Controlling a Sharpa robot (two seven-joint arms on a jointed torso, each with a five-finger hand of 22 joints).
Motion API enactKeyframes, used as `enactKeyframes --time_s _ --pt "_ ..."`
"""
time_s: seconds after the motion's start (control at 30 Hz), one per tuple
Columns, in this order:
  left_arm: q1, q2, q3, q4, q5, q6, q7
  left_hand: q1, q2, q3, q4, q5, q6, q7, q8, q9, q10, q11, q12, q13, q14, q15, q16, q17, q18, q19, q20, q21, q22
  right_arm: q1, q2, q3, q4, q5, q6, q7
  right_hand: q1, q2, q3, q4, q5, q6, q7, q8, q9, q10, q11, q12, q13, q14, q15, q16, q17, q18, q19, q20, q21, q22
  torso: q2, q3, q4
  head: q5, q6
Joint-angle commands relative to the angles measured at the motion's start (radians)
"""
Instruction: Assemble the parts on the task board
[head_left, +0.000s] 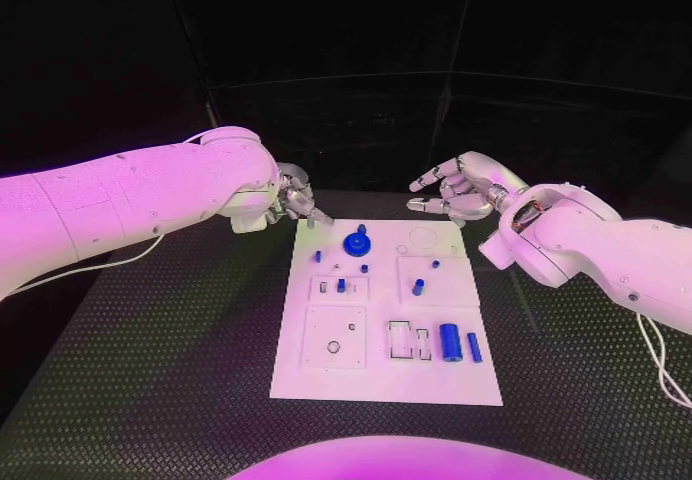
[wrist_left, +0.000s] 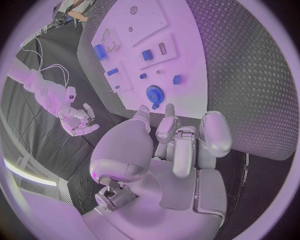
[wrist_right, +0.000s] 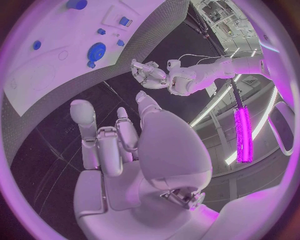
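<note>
On the dark textured tabletop (head_left: 173, 330) lies the white task board (head_left: 387, 310), its long side running away from the robot. Nearest on the board, at the right, a blue cylinder (head_left: 450, 342) lies beside a slimmer blue bar (head_left: 473, 346), with a square plate (head_left: 335, 336) to their left. Further up, a small blue peg (head_left: 342, 285) stands in a recessed block, and another blue piece (head_left: 418, 286) rests to its right. Near the far edge sits the blue gear (head_left: 356, 241). Beyond it, the left hand (head_left: 296, 197) hovers over the board's far left corner, fingers loosely bent, holding nothing. The right hand (head_left: 456, 190) hangs past the far right corner, fingers curled and empty.
</note>
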Motion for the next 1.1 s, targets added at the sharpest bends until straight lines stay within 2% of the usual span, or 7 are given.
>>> enactKeyframes --time_s 0.03,0.17,0.3,0.6,0.8,1.1 --pt "-0.008 0.017 -0.001 -0.035 -0.011 0.047 0.004 0.011 0.001 -0.008 0.002 0.004 0.01 -0.001 -0.007 -0.003 0.002 0.008 -0.004 -0.001 0.105 0.007 0.003 0.263 0.005 0.001 0.008 -0.006 -0.001 0.002 0.001 0.001 0.003 0.003 0.002 0.007 -0.006 0.0 -0.006 0.0 -0.003 0.001 0.002 0.006 0.0 -0.002 -0.003 -0.005 -0.001 0.068 -0.005 -0.004 0.108 0.012 -0.006 0.002 -0.003 -0.001 0.002 -0.0017 -0.0005 0.0 0.002" --pt "-0.027 0.049 -0.003 -0.086 -0.014 0.058 0.006 0.006 0.003 -0.022 0.009 0.004 0.018 -0.001 -0.015 -0.012 0.002 0.008 -0.003 -0.003 0.105 0.008 0.003 0.263 0.005 0.003 0.01 -0.006 0.002 0.002 0.001 0.001 0.004 0.003 0.0 0.007 -0.006 0.0 -0.006 0.0 -0.003 0.001 0.002 0.006 0.0 -0.002 -0.003 -0.005 0.0 0.068 -0.005 -0.004 0.108 0.012 -0.006 0.002 -0.003 -0.001 0.001 -0.0016 0.0018 0.0 -0.001" --pt "-0.049 0.075 -0.004 -0.129 -0.016 0.065 0.007 0.001 0.005 -0.033 0.016 0.004 0.024 -0.001 -0.019 -0.019 0.002 0.008 -0.003 -0.002 0.105 0.008 0.003 0.263 0.005 0.003 0.01 -0.005 0.003 0.002 0.002 0.001 0.005 0.003 -0.002 0.009 -0.006 0.0 -0.006 0.0 -0.003 0.001 0.002 0.006 0.0 -0.002 -0.003 -0.005 0.0 0.068 -0.005 -0.004 0.108 0.012 -0.006 0.002 -0.003 -0.001 0.001 -0.0023 0.0009 0.001 -0.003" --pt "-0.077 0.106 -0.005 -0.177 -0.016 0.079 0.008 -0.001 0.007 -0.041 0.021 0.004 0.03 -0.002 -0.022 -0.023 0.001 0.008 -0.003 -0.004 0.105 0.008 0.003 0.263 0.005 0.003 0.011 -0.005 0.004 0.002 0.002 0.001 0.006 0.003 -0.004 0.009 -0.007 0.001 -0.007 0.002 -0.002 0.001 0.002 0.006 0.0 -0.003 -0.003 -0.005 -0.001 0.068 -0.005 -0.004 0.109 0.012 -0.006 0.002 -0.004 -0.001 0.0 -0.0013 0.0008 0.001 -0.007" --pt "-0.09 0.122 -0.006 -0.197 -0.016 0.091 0.007 -0.001 0.008 -0.042 0.021 0.004 0.032 -0.002 -0.022 -0.024 0.001 0.007 -0.003 -0.004 0.105 0.008 0.003 0.263 0.005 0.004 0.011 -0.005 0.005 0.002 0.004 0.001 0.005 0.003 -0.003 0.01 -0.007 0.001 -0.007 0.002 -0.002 0.001 0.002 0.006 0.0 -0.003 -0.003 -0.005 -0.001 0.068 -0.005 -0.004 0.109 0.012 -0.006 0.002 -0.004 -0.001 0.0 -0.0014 0.0012 0.003 -0.009" --pt "-0.101 0.138 -0.007 -0.225 -0.017 0.107 0.006 0.013 0.009 -0.049 0.016 0.004 0.043 -0.004 -0.024 -0.03 0.0 0.006 -0.003 -0.004 0.105 0.007 0.003 0.263 0.005 0.005 0.01 -0.004 0.007 0.002 0.005 0.001 0.005 0.003 -0.003 0.01 -0.007 0.001 -0.007 0.002 -0.002 0.001 0.002 0.006 0.0 -0.003 -0.003 -0.005 -0.001 0.068 -0.005 -0.004 0.109 0.012 -0.006 0.002 -0.004 -0.001 0.0 -0.0005 0.0 0.005 -0.012"
